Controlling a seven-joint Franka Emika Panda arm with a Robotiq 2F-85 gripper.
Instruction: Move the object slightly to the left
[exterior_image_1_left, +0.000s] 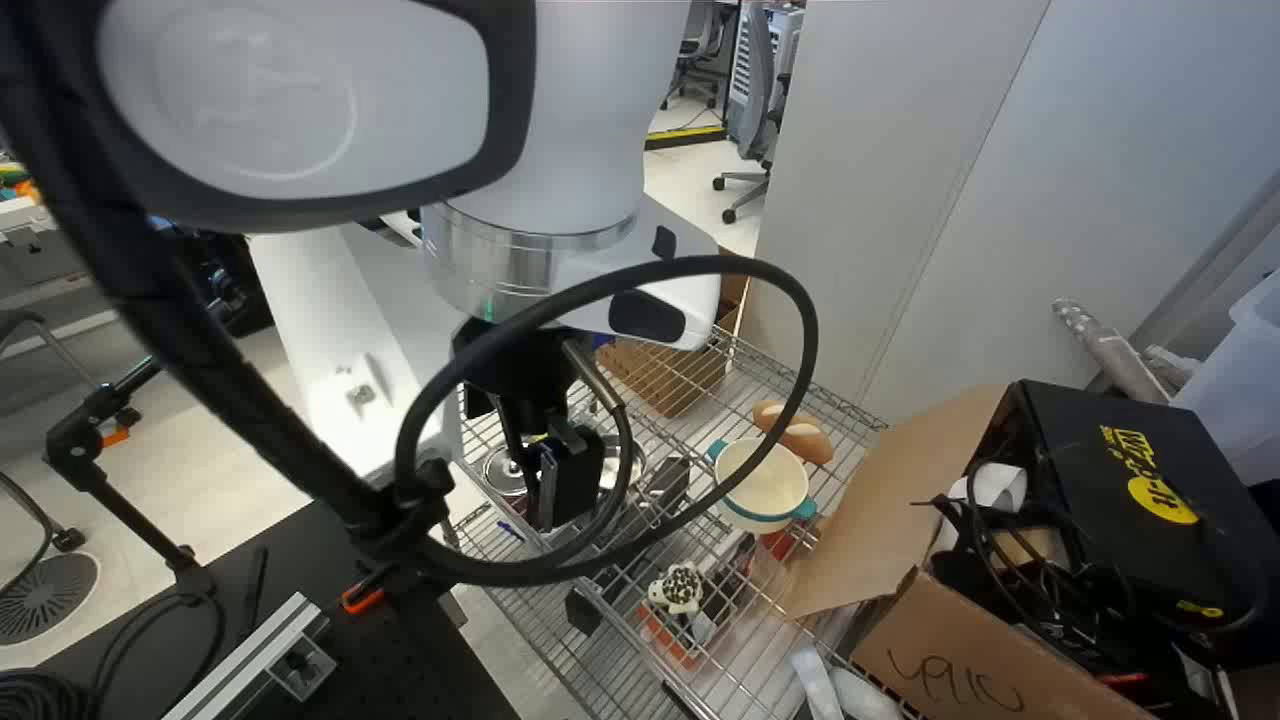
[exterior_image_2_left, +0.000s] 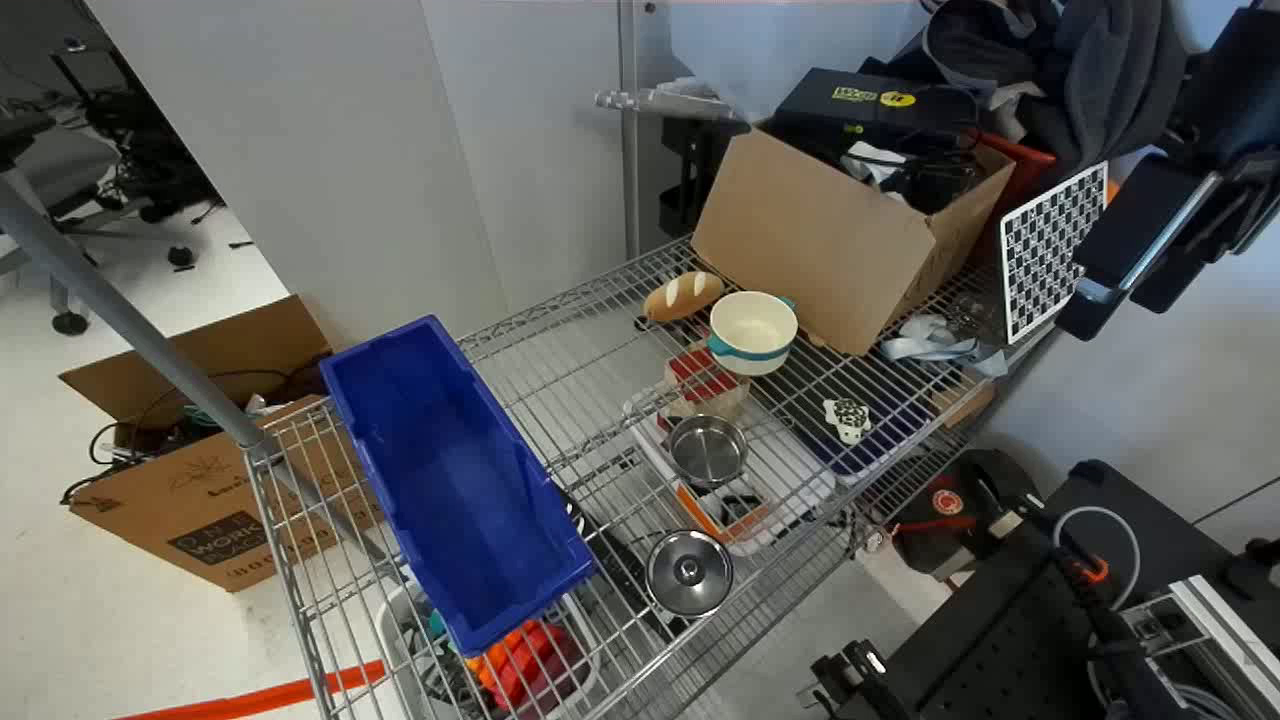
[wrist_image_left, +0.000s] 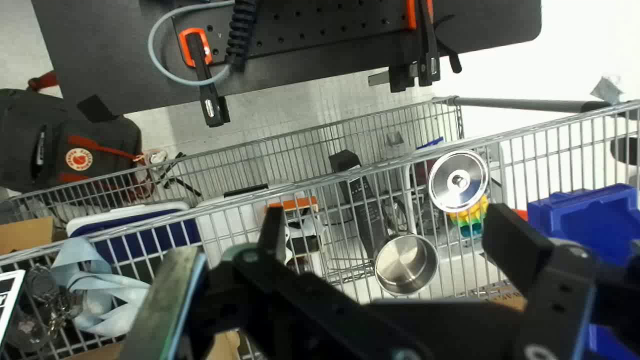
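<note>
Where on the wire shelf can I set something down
Widest bare patch: between the blue bin and the bread. Smaller: between the steel pan and the spotted toy. Crowded: the end with the cardboard box, pale strap and patterned board.

A black label (exterior_image_2_left: 217, 537) on a carton (exterior_image_2_left: 140, 508) reads "WORK"; yellow lettering (exterior_image_1_left: 1142, 455) on a black case (exterior_image_1_left: 1075, 420) blurs.

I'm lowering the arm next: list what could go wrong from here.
The round silver metal lid lies near the edge of the silver wire shelf; a bump might tip it off. The thick black cable loop framing the black gripper in an exterior view could snag mid-move.
</note>
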